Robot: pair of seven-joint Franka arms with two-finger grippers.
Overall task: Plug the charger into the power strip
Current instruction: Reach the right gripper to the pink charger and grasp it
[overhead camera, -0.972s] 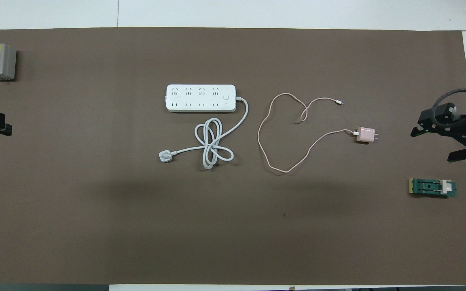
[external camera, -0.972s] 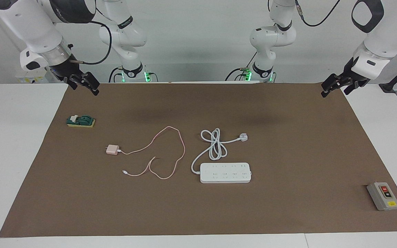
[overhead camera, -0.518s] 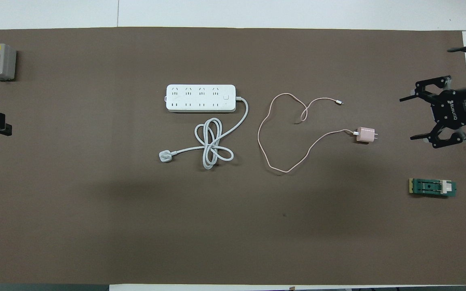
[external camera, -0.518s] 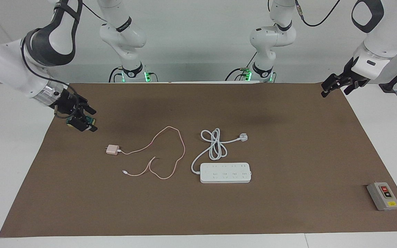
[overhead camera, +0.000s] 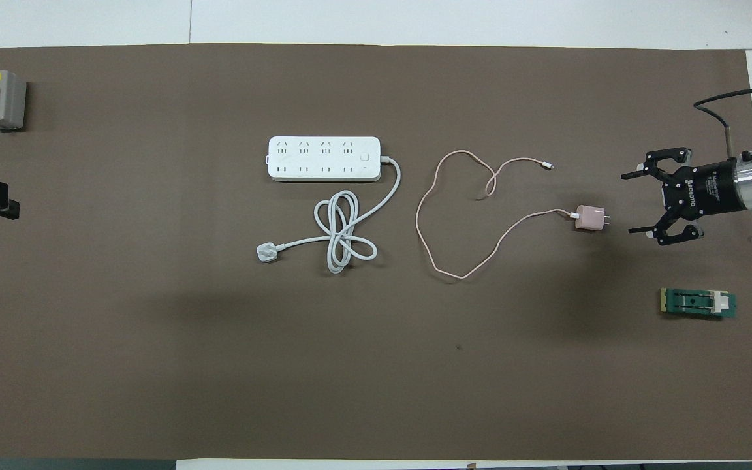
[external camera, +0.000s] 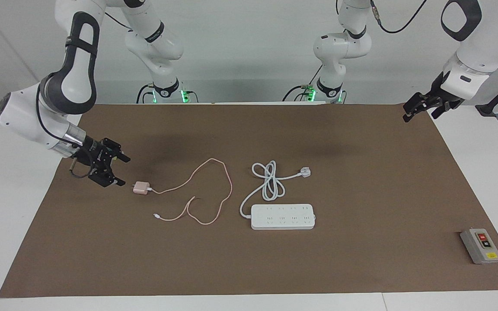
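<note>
The right gripper point(external camera: 121, 171) is swinging down from the mat's edge toward the charger point(external camera: 141, 188), so the pick-up is beginning. Its 2 fingers are spread wide and empty, still above and short of the pronged end, not touching. The left gripper point(external camera: 419, 107) is waiting open; the power strip point(external camera: 282, 216) is lying mid-mat.

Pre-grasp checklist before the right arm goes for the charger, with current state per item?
1. Right gripper jaws open: ok.
2. Right gripper lined up beside the charger, on its prong end, not touching: not yet, still above the mat and moving in.
3. Charger lying free on the mat, nothing on it: ok.
4. Pink cable clear of the power strip and its white cord: ok.
5. Power strip sockets face up, unoccupied: ok.
6. Left gripper waits at the mat's edge, out of the path: ok.
</note>
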